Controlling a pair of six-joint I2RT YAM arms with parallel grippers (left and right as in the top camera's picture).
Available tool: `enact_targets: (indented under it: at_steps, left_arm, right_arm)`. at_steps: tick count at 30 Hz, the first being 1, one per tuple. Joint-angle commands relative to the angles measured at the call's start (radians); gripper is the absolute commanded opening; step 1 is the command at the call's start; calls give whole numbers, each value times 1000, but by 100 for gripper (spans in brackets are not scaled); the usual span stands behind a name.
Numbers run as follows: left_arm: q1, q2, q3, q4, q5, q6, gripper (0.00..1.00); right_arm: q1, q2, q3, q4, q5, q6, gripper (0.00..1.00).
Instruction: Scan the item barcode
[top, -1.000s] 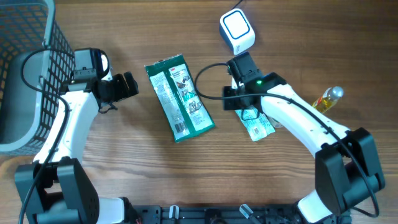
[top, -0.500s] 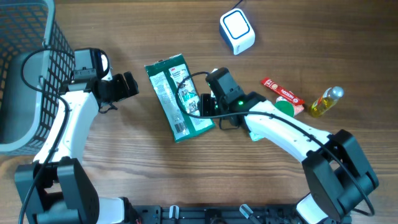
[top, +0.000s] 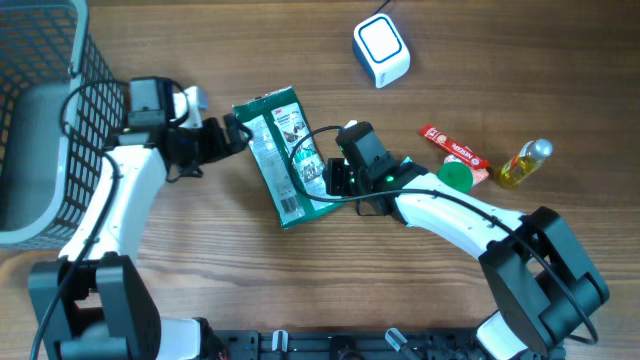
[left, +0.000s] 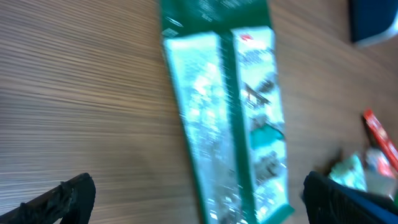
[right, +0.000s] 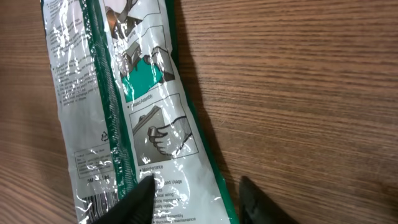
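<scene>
The green packet (top: 288, 160) lies flat on the wooden table (top: 200, 290) a little left of the middle, printed back upward, its long axis running from far-left to near-right. The left hand (top: 232, 138) sits at the packet's far-left end with its fingers spread wide and nothing between them. In the left wrist view, which is blurred, the two dark fingertips (left: 59, 199) stand at the lower corners of the picture and the packet (left: 230, 124) stretches away ahead of them. The right hand (top: 328, 178) is at the packet's right long edge, its fingers partly apart and not clenched on anything. In the right wrist view, one fingertip (right: 140, 202) is over the crinkled film of the packet (right: 118, 93) and the other over bare wood, with the packet's green border between them. Whether the fingertips touch the film cannot be told. A white scanner (top: 381, 50) with a blue-rimmed square face stands at the far side, well apart from the packet. To the right are a red stick pack (top: 452, 152), a round green lid (top: 455, 176) and a small yellow bottle (top: 525, 163) standing upright. A wire basket (top: 40, 100) fills the far-left corner.
</scene>
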Motion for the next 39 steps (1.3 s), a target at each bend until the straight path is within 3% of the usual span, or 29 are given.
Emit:
enact_targets:
  at_steps: [1,3,4,5,6,7,13,20,27,39]
  left_arm:
    - [-75,11,-21,-2,61,-6,100]
    - [-98,12,-21,11,64,-6,100]
    - [-111,12,-21,11,66,-6,80]
    - [-127,15,-22,12,65,-6,39]
    - [-144,18,-25,11,65,-6,15]
    - [-163,23,-31,13,61,-8,4]
    - [-272,79,-39,16,-188,-146,6]
    - [-286,104,-39,16,-225,-203,7]
    - [-286,114,-39,15,-245,-211,11]
    - [-286,130,-39,43,-273,-217,13]
  right_arm:
    - [-10,5,-10,7,28,-11,49]
    - [-32,5,-11,-1,29,-16,57]
    - [-45,5,-13,-5,25,-23,59]
    - [-57,5,-13,-10,16,-35,62]
    - [-70,5,-13,-13,0,-38,65]
    - [-80,5,-13,-13,-23,-37,67]
    - [-104,5,-14,-14,-96,-36,67]
    - [-104,38,-47,-7,-182,26,67]
    - [-94,73,-55,-29,-435,35,65]
    - [-11,73,-55,-76,-396,43,63]
